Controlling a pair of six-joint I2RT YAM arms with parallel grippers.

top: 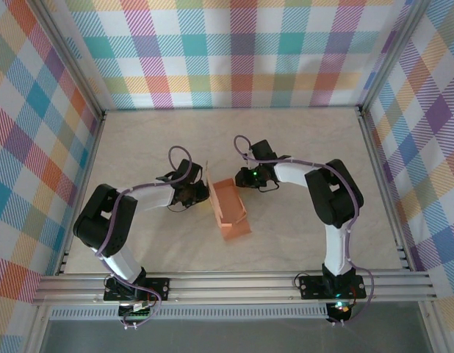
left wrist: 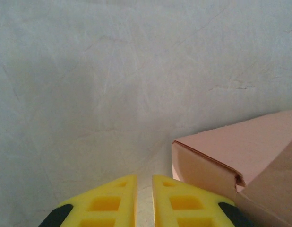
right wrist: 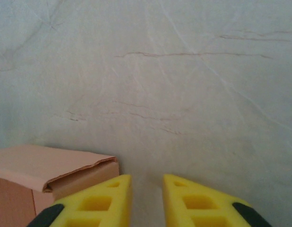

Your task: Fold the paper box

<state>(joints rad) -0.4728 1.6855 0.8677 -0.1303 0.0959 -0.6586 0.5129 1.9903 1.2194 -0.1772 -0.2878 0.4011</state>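
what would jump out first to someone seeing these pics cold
The salmon-orange paper box sits mid-table between the two arms, partly folded, one thin flap standing up at its left edge. The left tool and right tool flank it closely on either side. All around, loud rainbow plaid walls frame the pale marbled table.

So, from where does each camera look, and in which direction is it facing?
Top external: above and behind the arm bases, looking down on the table; both arms show, either side of the paper box.
Left wrist: on the left arm, facing the tabletop; left pincer at bottom, box at lower right.
Right wrist: on the right arm, facing the tabletop; right pincer at bottom, box at lower left.
All three views share the box and the marbled tabletop.
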